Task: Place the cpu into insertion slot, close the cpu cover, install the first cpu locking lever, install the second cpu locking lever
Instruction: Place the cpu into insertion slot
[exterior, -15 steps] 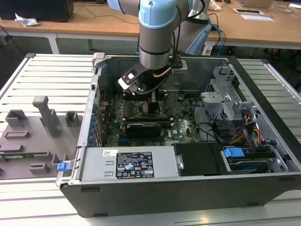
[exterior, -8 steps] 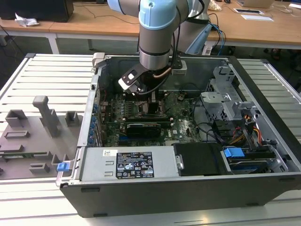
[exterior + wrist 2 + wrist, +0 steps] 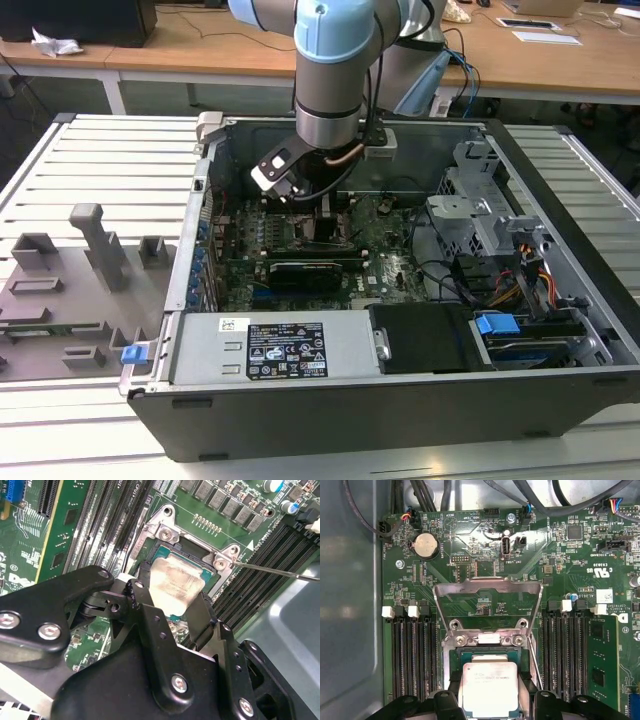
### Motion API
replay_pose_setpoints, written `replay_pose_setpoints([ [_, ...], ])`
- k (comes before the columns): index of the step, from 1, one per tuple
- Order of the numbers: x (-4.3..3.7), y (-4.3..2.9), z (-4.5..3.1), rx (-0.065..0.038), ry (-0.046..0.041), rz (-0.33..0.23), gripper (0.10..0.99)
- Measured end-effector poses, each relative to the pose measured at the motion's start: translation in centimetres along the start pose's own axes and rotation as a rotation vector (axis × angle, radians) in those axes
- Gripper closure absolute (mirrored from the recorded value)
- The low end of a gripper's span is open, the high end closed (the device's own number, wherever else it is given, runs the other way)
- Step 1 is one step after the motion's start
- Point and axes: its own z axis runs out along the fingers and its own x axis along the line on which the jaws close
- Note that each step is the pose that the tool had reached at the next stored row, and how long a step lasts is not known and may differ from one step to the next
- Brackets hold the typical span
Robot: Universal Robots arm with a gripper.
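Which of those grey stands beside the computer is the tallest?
The T-topped post, rising well above the squat blocks around it on the exterior view's left.

cpu (image 3: 176, 582): near edge behind end effector (image 3: 172, 600) | insertion slot (image 3: 191, 550): centre covered

An open case (image 3: 330, 420) lies on a slatted table (image 3: 110, 150). From 12 o'clock the arm (image 3: 330, 80) comes down into it, with the gripper (image 3: 323, 225) low over the middle of the green board (image 3: 390, 265). A black card (image 3: 305, 272) lies just at the gripper's 6 o'clock. The labelled power supply (image 3: 285, 350) sits along the case's 6 o'clock wall and a metal drive cage (image 3: 480, 215) stands at 3 o'clock. Outside, at 9 o'clock, is a grey tray (image 3: 50, 300) of holders. Wooden desks (image 3: 200, 55) run across 12 o'clock.
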Motion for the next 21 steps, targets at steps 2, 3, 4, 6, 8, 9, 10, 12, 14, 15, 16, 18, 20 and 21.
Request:
replay_pose_setpoints([
  [2, 0.01, 0.00, 0.05, 0.000, -0.0042, 0.000, 0.557],
  [3, 0.00, 0.00, 0.06, 0.000, -0.0047, 0.000, 0.557],
  [4, -0.01, 0.02, 0.08, 0.000, -0.0051, 0.002, 0.557],
  [6, 0.00, 0.07, 0.10, -0.001, -0.0051, 0.016, 0.557],
  [8, 0.00, 0.07, 0.10, -0.001, -0.0052, 0.017, 0.557],
  [9, 0.00, 0.07, 0.10, -0.001, -0.0052, 0.017, 0.557],
  [10, -0.01, 0.07, 0.09, -0.001, -0.0058, 0.017, 0.557],
  [12, 0.00, 0.07, 0.10, -0.001, -0.0052, 0.016, 0.482],
  [14, 0.00, 0.07, 0.07, -0.001, -0.0052, 0.017, 0.482],
  [15, 0.01, 0.08, -0.10, -0.001, -0.0048, 0.017, 0.482],
  [16, 0.02, 0.08, -0.26, 0.000, -0.0047, 0.017, 0.482],
  [18, 0.02, 0.08, -0.37, 0.000, -0.0048, 0.017, 0.482],
  [20, 0.03, 0.09, -0.49, 0.000, -0.0048, 0.017, 0.482],
  [21, 0.03, 0.09, -0.55, 0.000, -0.0048, 0.017, 0.482],
])
